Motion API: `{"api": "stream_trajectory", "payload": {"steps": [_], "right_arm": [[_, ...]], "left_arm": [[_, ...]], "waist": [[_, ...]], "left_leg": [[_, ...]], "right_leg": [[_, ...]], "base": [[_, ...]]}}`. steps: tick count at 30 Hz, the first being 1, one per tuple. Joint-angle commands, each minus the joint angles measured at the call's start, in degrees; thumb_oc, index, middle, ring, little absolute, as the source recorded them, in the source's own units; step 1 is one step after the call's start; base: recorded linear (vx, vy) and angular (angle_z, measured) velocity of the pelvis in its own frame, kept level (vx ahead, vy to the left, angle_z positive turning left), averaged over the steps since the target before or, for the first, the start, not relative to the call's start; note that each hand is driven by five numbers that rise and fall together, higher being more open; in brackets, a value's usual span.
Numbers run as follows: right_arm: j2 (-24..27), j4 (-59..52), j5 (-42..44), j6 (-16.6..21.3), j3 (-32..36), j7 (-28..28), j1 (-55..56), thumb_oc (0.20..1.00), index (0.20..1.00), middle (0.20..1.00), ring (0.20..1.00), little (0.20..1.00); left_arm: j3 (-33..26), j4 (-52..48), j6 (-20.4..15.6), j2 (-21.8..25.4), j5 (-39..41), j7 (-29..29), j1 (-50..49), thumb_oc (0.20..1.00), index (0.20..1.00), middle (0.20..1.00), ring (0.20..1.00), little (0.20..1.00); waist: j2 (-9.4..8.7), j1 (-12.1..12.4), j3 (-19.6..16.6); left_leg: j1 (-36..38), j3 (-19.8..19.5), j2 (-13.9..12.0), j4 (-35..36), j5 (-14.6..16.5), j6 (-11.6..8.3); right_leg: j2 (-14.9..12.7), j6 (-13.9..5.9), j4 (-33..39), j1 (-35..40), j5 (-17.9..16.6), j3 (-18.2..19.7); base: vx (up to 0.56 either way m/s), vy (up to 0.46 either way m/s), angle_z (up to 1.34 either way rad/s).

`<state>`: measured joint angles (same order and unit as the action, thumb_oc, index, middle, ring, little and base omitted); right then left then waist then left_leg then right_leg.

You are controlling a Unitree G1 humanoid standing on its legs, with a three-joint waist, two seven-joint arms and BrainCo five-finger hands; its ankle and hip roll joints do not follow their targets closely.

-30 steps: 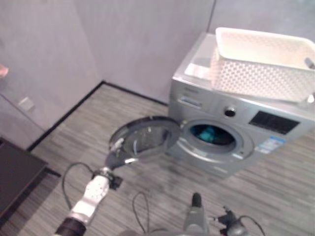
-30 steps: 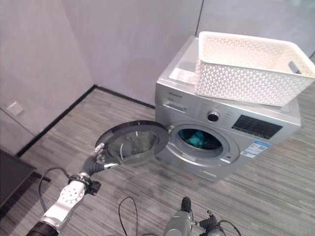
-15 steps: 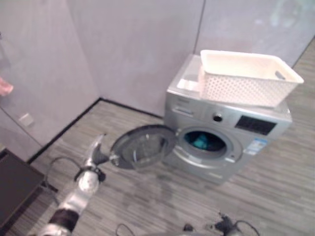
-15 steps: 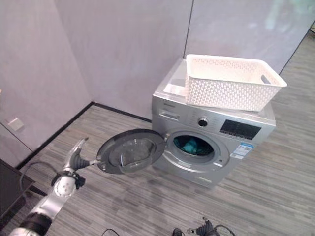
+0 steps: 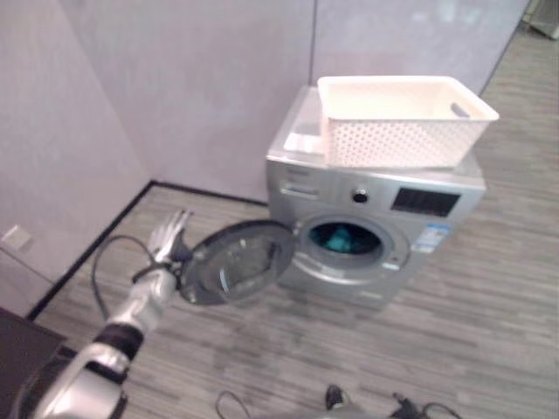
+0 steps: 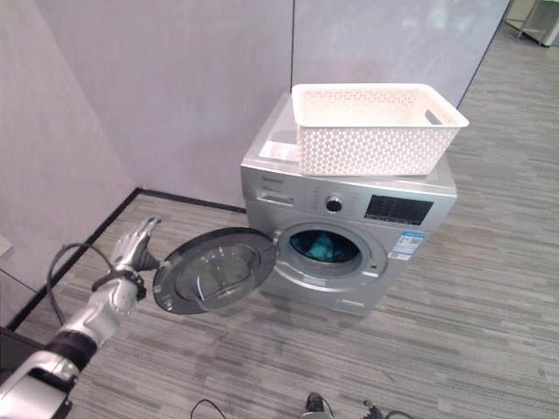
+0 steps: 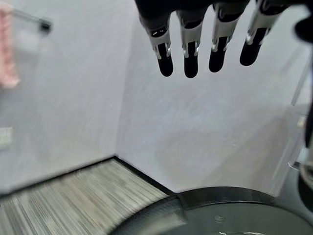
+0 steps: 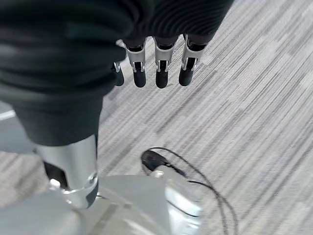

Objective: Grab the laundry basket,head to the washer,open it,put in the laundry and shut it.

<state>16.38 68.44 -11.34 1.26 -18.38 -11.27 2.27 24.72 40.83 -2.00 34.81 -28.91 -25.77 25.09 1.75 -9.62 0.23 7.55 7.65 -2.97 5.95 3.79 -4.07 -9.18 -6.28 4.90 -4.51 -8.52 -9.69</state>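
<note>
The white laundry basket (image 6: 376,127) sits on top of the washer (image 6: 349,227), parked out of the way, with teal laundry (image 6: 320,248) already in the drum. The left hand (image 6: 133,249), fingers (image 7: 188,46) straight and spread, holds nothing behind the outer edge of the open door (image 6: 214,281), apparently placed to push it shut. The right hand (image 8: 151,58) hangs idle over the floor (image 8: 244,112), fingers relaxed and empty.

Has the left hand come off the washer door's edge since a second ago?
Yes. The left hand now stands with straight fingers just outside the rim of the open door; a second ago it lay on that rim.
</note>
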Motion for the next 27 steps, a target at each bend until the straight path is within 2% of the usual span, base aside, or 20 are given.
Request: {"api": "stream_trajectory", "payload": {"steps": [1,7,11,19,27], "right_arm": [[1.32,2.51,-1.53,1.13,-2.51,-0.81,-4.61,1.000,1.000,1.000,1.000,1.000],[2.95,1.26,-1.55,1.32,-4.60,-1.35,-6.85,1.000,1.000,1.000,1.000,1.000],[3.90,-1.04,-0.77,1.88,-6.29,-1.77,-8.21,1.000,1.000,1.000,1.000,1.000],[5.40,-7.96,0.48,2.51,-8.25,-1.72,-8.56,1.000,1.000,1.000,1.000,1.000],[8.58,-19.31,1.49,3.46,-8.31,0.19,-4.42,1.000,1.000,1.000,1.000,1.000]], "left_arm": [[-0.91,5.04,0.84,2.60,-0.40,-2.98,13.12,1.000,1.000,1.000,1.000,1.000],[3.01,11.02,1.95,2.61,1.26,-4.19,23.82,1.000,1.000,1.000,1.000,1.000],[5.42,18.69,2.98,1.42,3.77,-5.09,32.75,1.000,1.000,1.000,1.000,1.000],[7.36,26.55,3.87,1.11,8.16,-4.76,42.06,1.000,1.000,1.000,1.000,1.000],[11.23,31.80,3.88,3.68,10.17,-1.59,49.65,1.000,1.000,1.000,1.000,1.000]], "waist": [[0.20,0.08,3.24],[0.00,-0.99,6.24],[-0.56,-1.90,8.14],[-1.54,-3.05,10.12],[-2.49,-4.10,11.95]], "left_leg": [[1.57,-2.35,0.84,-1.72,5.95,1.97],[-4.86,-1.80,0.50,-3.84,4.71,1.21],[-9.31,-1.60,-0.15,-5.70,4.05,0.72],[-12.87,-1.37,-1.17,-6.74,3.05,0.09],[-14.16,-0.80,-2.77,-6.31,2.19,-0.79]], "right_leg": [[-4.40,-5.35,-6.12,-5.79,0.64,1.06],[-4.51,-4.76,-6.15,-11.03,0.16,2.04],[-4.60,-4.23,-6.37,-14.83,-0.25,2.99],[-3.89,-3.88,-6.62,-18.41,-0.83,3.87],[-2.77,-3.78,-6.75,-20.59,-1.12,4.05]], "base": [[-0.14,-0.001,-0.05],[-0.09,-0.016,-0.01],[-0.05,-0.041,-0.04],[-0.01,-0.043,-0.05],[0.01,-0.056,0.00]]}}
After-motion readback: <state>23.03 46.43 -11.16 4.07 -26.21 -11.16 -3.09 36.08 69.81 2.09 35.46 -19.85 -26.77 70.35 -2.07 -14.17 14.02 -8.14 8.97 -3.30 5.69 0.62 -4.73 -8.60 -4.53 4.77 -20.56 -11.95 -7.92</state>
